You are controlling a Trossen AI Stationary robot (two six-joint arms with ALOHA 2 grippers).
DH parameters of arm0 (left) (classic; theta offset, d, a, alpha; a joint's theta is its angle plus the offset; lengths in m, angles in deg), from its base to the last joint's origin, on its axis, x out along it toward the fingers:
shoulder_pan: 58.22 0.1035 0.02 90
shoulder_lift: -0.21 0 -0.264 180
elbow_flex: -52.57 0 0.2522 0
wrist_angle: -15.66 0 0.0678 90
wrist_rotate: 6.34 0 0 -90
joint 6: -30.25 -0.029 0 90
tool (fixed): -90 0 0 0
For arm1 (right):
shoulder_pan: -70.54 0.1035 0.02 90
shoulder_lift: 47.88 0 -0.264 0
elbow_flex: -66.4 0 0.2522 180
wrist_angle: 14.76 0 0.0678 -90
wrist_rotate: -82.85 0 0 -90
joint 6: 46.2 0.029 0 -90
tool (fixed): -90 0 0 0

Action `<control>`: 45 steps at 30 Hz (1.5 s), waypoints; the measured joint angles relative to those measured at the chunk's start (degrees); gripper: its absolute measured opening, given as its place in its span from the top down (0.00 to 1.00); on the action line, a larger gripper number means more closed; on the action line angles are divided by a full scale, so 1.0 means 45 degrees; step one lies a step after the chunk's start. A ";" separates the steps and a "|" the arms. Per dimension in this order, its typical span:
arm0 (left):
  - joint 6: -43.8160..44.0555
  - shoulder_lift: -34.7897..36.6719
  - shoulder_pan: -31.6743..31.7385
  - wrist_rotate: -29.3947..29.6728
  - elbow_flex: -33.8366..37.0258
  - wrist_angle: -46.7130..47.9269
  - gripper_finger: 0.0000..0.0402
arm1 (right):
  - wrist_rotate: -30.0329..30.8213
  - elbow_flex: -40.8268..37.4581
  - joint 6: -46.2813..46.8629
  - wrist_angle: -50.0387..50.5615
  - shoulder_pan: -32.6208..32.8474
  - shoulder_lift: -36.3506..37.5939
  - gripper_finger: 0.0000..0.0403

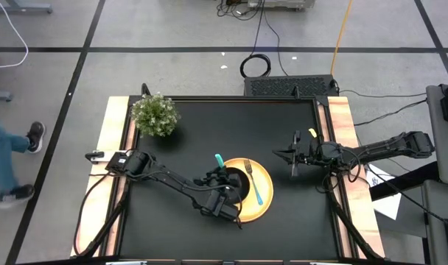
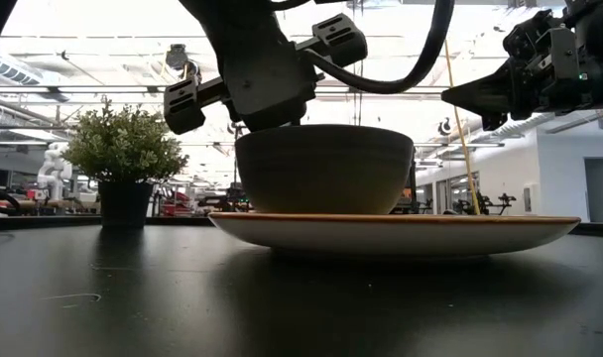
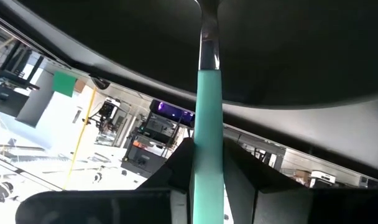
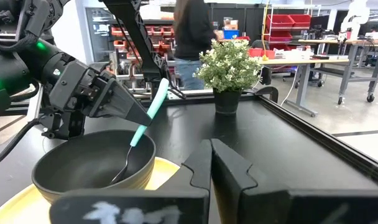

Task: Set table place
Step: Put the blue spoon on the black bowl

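The place setting sits right of the middle of the black counter (image 1: 187,162), toward its near side: one round yellow plate (image 1: 262,210), one black bowl (image 4: 92,163) standing on the plate's left part, one teal-handled fork (image 1: 255,187) lying on the plate just right of the bowl, and one teal-handled spoon (image 4: 144,127). The spoon leans tilted with its metal end down inside the bowl and its handle rising up and out past the rim. The left gripper (image 4: 130,109) reaches in over the bowl, and its jaws are clamped narrowly on the spoon's teal handle; in the left wrist view the handle runs straight up between the two dark fingers (image 3: 170,180). The right gripper (image 1: 293,157) hangs above the counter to the right of the plate, well apart from it, its jaws pressed together and holding nothing. One small bushy green potted plant (image 1: 155,114) stands at the counter's far left corner, well apart from the plate. A person stands in the room beyond the counter.
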 joint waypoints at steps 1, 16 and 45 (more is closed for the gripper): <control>-0.0036 0.0000 0.0000 -0.0001 0.0000 -0.0020 0.86 | -0.0003 0.0003 -0.0001 0.0004 -0.0001 0.0000 1.00; 0.0577 0.0000 0.0010 -0.0640 0.0000 -0.0195 0.86 | -0.0003 0.0001 0.0044 0.0005 -0.0005 0.0000 1.00; 0.1161 -0.0005 0.0029 -0.0850 0.0000 -0.0202 0.86 | -0.0003 -0.0001 0.0155 0.0000 0.0000 -0.0001 1.00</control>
